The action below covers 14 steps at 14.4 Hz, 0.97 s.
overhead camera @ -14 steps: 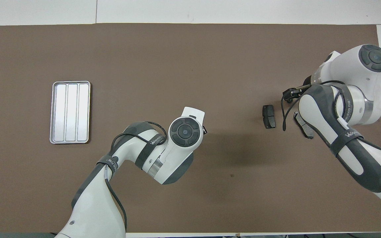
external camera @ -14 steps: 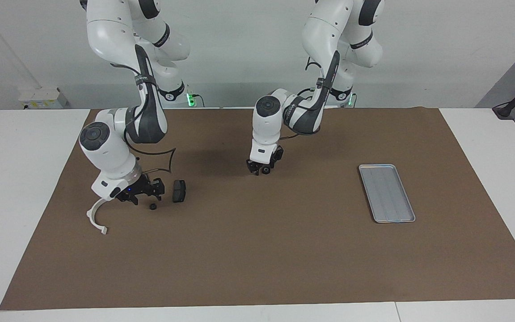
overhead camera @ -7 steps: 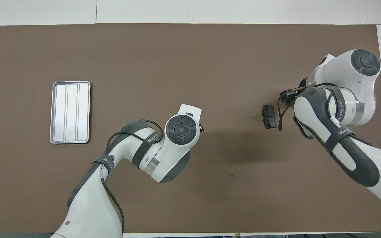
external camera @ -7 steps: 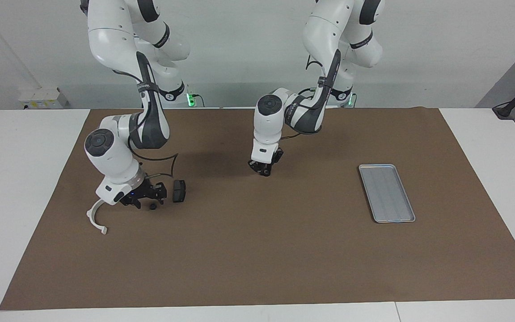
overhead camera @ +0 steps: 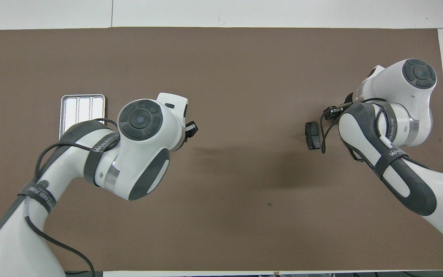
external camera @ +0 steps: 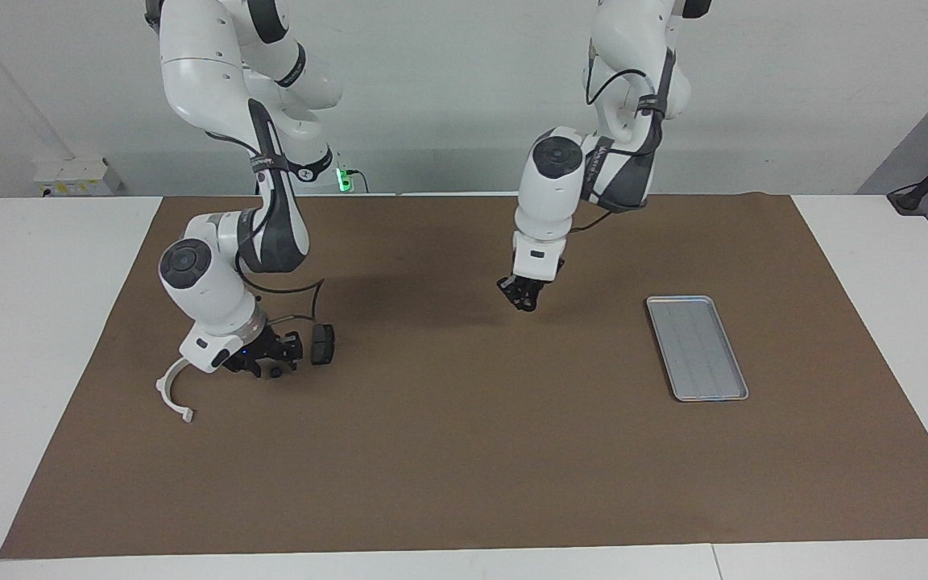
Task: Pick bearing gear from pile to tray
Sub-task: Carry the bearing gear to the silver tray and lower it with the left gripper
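Note:
The pile lies at the right arm's end of the mat: a white curved arc (external camera: 167,393), a dark brake pad (external camera: 321,344) (overhead camera: 312,135) and a tiny black round piece (external camera: 275,372). My right gripper (external camera: 269,361) (overhead camera: 331,112) is low in the pile, open, its fingers straddling the tiny round piece beside the brake pad. My left gripper (external camera: 524,302) (overhead camera: 190,129) hangs over the bare mat between the middle and the tray (external camera: 696,346) (overhead camera: 79,104). It is shut on a small dark bearing gear, barely visible at the tips. The tray holds nothing.
The brown mat (external camera: 464,451) covers most of the white table. In the overhead view the left arm's elbow covers part of the tray, and the right arm hides the arc and much of the pile.
The left gripper closed at the mat's middle, then rose and swung toward the tray, leaving no part there. The right gripper sank a little onto the tiny round piece, its fingers narrowing.

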Motion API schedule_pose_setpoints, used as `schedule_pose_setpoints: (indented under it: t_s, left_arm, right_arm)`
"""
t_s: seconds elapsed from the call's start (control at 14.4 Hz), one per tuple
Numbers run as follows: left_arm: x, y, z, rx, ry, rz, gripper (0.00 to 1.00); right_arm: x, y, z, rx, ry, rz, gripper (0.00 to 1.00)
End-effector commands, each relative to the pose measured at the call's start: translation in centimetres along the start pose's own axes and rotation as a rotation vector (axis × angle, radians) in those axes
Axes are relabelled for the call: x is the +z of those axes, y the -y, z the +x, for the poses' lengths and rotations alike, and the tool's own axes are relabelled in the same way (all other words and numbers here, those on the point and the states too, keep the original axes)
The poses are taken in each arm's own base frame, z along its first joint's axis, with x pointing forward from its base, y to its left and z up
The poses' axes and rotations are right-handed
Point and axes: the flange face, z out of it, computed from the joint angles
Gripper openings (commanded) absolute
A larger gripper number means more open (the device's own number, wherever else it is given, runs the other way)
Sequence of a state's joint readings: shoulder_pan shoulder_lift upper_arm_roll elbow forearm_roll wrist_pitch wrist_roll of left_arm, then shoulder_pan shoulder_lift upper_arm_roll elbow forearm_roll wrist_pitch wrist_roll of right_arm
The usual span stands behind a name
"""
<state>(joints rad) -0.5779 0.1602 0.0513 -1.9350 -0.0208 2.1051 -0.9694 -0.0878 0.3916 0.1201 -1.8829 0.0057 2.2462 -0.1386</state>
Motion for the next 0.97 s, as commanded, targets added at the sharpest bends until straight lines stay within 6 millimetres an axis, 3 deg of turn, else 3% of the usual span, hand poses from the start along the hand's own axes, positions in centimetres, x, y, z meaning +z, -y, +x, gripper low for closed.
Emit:
schedule_pose_setpoints:
  t_s: [0.0,0.35,0.48,0.69,0.9]
  left_arm:
    - [-0.6,5.1,4.0,0.054,0.024,0.042,0.00]
    - [-0.8,15.6,13.7,0.188,0.023,0.028,0.00]
    - [-0.3,19.5,16.0,0.251,0.019,0.023,0.00]
    - [1.7,22.8,16.4,0.251,-0.022,0.006,0.00]
    - [5.1,23.7,15.0,0.261,-0.022,0.006,0.00]
  right_arm:
    - [0.6,-0.1,0.0,-0.025,-0.008,-0.006,0.70]
    - [1.1,-0.2,0.1,-0.028,-0.022,-0.007,0.69]
    - [1.4,-0.2,0.1,-0.028,-0.018,-0.005,0.61]
    - [1.4,-0.1,0.1,-0.029,-0.017,-0.006,0.31]
    - [1.3,-0.2,0.1,-0.045,-0.019,-0.007,0.04]
